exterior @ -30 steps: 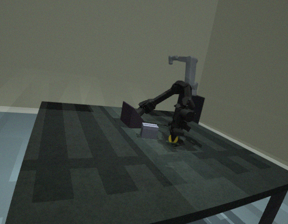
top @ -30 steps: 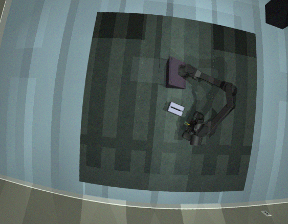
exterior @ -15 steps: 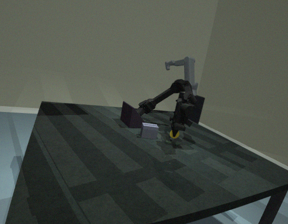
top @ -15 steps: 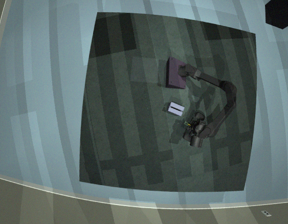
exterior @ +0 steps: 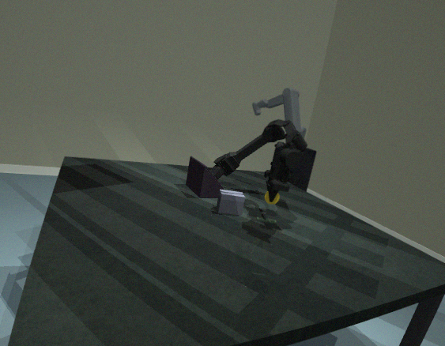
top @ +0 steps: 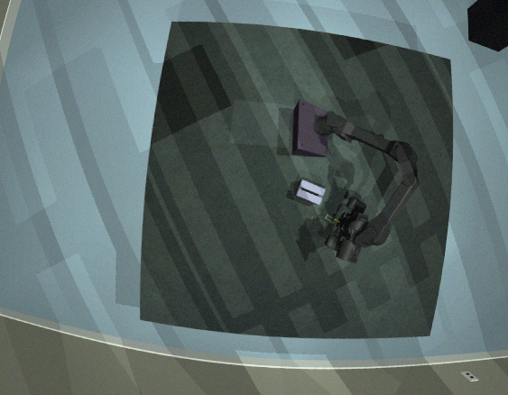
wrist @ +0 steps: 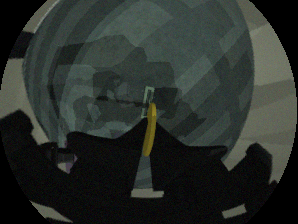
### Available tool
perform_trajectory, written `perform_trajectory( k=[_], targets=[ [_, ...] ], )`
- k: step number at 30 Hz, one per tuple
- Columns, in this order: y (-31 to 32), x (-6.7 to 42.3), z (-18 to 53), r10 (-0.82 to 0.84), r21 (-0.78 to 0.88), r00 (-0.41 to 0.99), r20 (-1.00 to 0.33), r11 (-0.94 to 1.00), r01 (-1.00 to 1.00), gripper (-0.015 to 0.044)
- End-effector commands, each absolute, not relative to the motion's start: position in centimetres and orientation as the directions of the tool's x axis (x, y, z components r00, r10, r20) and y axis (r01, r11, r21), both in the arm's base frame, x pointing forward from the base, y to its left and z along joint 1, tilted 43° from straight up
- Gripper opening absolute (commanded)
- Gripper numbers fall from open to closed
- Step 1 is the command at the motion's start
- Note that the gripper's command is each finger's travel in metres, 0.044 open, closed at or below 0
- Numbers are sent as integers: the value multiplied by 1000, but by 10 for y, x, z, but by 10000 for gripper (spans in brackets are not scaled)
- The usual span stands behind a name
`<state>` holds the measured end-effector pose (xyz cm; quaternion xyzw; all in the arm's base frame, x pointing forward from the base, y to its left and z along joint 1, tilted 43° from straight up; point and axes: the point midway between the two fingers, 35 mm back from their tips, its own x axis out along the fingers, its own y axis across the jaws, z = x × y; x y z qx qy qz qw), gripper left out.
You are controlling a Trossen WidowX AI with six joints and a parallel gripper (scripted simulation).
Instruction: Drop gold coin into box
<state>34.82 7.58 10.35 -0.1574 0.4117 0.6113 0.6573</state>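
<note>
The gold coin (top: 337,221) (exterior: 277,197) (wrist: 149,137) is upright between my fingertips, seen edge-on in the wrist view. My gripper (exterior: 272,196) is shut on it and holds it above the table. The small dark-green holder (top: 327,217) (exterior: 266,221) (wrist: 145,114) lies on the table below the coin, apart from it and empty as far as I can see. The closed grey box (top: 313,185) (exterior: 231,204) stands up and left of my gripper in the top view; its lid shows a dark, narrow slot. The gripper hides part of the coin.
The purple wedge-shaped base block (top: 311,128) (exterior: 202,182) under the arm stands behind the box. The dark table (top: 207,270) (exterior: 149,276) has its front edge far from the gripper. Arm shadows fall around the holder.
</note>
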Motion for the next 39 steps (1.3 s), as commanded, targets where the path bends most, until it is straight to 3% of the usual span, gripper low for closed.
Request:
perform_trajectory(
  k=[1,15,39],
  targets=[
    [68,350,112,671,286,-79,-738,204,-936,0],
    [68,346,128,672,197,-79,-737,101,-975,0],
    [27,327,98,657,193,-75,-750,110,-975,0]
  ],
)
